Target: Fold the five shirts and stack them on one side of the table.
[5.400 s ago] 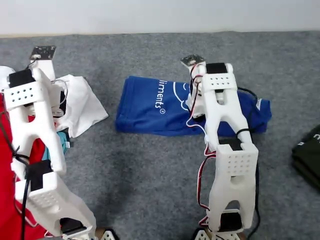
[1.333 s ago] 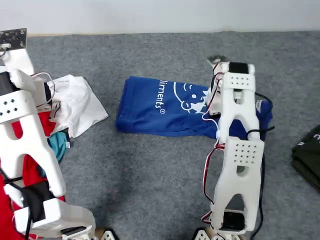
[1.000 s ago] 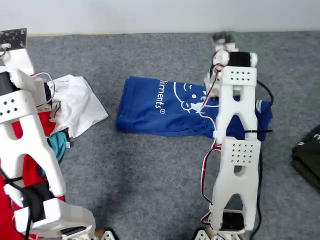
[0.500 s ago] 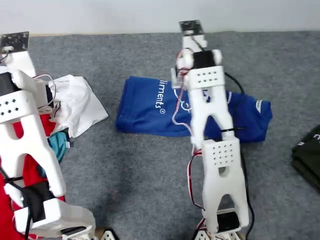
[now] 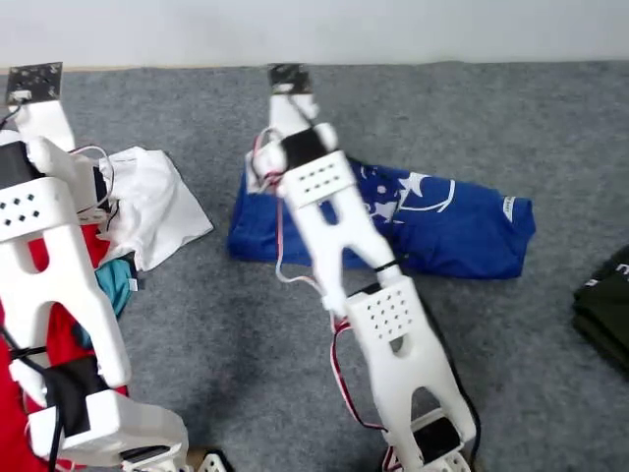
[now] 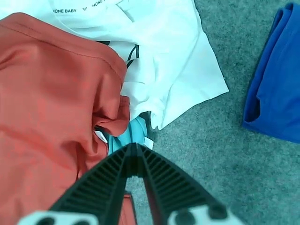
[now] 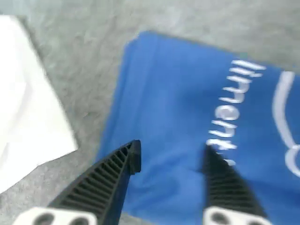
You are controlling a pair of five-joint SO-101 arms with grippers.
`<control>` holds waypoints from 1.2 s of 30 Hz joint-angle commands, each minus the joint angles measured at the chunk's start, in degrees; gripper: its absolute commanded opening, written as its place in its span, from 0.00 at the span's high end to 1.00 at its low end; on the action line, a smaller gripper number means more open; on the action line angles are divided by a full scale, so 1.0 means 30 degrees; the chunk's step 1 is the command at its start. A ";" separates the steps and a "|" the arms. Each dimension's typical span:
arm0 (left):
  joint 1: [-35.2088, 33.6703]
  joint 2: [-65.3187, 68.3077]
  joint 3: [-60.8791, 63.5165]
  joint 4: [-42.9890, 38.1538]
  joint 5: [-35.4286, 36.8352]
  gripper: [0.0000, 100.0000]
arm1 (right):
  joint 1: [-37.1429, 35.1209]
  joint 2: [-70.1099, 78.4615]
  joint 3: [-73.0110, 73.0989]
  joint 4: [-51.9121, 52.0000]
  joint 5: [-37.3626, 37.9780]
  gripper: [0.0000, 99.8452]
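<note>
A folded blue shirt (image 5: pixel 442 221) with white print lies mid-table on the grey carpet. My right gripper (image 7: pixel 171 157) hovers open over the blue shirt (image 7: pixel 197 117) near its end that faces the white shirt; in the high view the right arm (image 5: pixel 314 187) crosses that end. A crumpled pile sits at the table's left: a white shirt (image 5: pixel 157 202), a red shirt (image 6: pixel 51 108) and a teal shirt (image 6: pixel 129 136). My left gripper (image 6: pixel 136 150) is shut and empty above the teal shirt, at the pile's edge. A black shirt (image 5: pixel 604 305) lies at the right edge.
Bare grey carpet (image 5: pixel 226 334) spreads in front of the blue shirt and between the two arms. A pale wall (image 5: pixel 324 29) bounds the table's far side.
The right arm has swung from the blue shirt's middle across to its left end, uncovering the right part of the print. The left arm has barely moved since its earlier shift left.
</note>
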 commanded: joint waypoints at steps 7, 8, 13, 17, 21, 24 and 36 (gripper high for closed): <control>0.0059 -0.1055 0.1070 0.0469 0.0147 1.00 | -0.1832 0.1304 -0.0322 -0.3824 -0.0147 0.70; 0.0059 -0.1055 0.1187 0.0469 0.0147 1.00 | -0.1919 0.1451 -0.0322 -0.4088 -0.0147 0.70; 0.0059 -0.1084 0.1245 0.0469 0.0147 1.00 | -0.2095 0.2330 -0.0322 -0.4762 -0.0147 0.70; 0.0059 -0.1143 0.1245 0.0469 0.0147 1.00 | -0.1714 0.3121 -0.0264 -0.4645 -0.0117 0.70; 0.0059 -0.2022 0.1304 0.0469 0.0147 1.00 | -0.1597 0.3707 -0.0176 -0.4615 -0.0059 0.70; 0.0088 -0.2608 0.1304 0.0469 0.0147 1.00 | -0.1626 0.3795 -0.0322 -0.4381 -0.0059 0.70; 0.0088 -0.2989 0.1861 0.0469 0.0147 1.00 | -0.1626 0.3766 -0.0352 -0.2037 0.0469 0.77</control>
